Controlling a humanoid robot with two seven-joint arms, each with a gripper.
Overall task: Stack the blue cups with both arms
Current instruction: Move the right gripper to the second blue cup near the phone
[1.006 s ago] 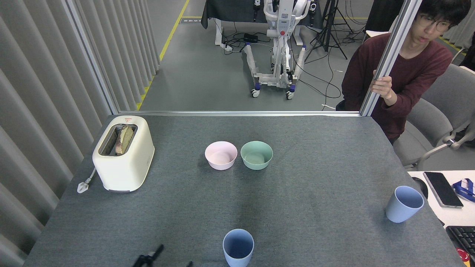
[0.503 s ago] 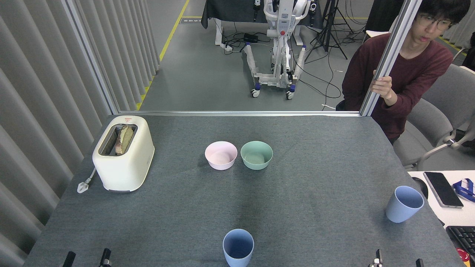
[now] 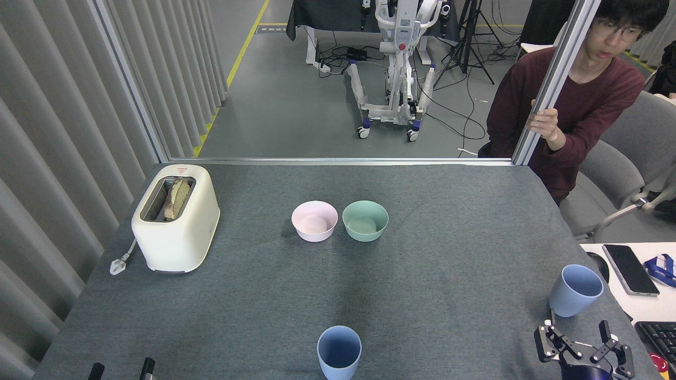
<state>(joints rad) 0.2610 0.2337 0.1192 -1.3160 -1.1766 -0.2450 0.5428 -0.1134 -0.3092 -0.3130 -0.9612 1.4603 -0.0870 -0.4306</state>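
Grey felt covers the surface (image 3: 264, 295), which is bounded at its far edge by a metal rail, with a workshop floor and a wheeled rig seen beyond. One blue cup, the near cup (image 3: 339, 352), is seen upright at the near edge, about centre. A second blue cup, the far cup (image 3: 574, 290), is seen upright near the right edge, well apart from the first. The right pincer (image 3: 581, 345) is seen low at the bottom right, just below the far cup and not touching it; its black fingers are spread, nothing between them. Of the left pincer (image 3: 121, 369) only two dark fingertips are seen at the bottom edge, apart from each other; it is open. A pink bowl (image 3: 314, 220) and a green bowl (image 3: 365, 220) are placed side by side mid-surface, almost touching. A cream toaster (image 3: 176, 219) holding bread is noted at the left. A person (image 3: 575, 105) in a maroon top is seated beyond the right corner, one hand on an upright post
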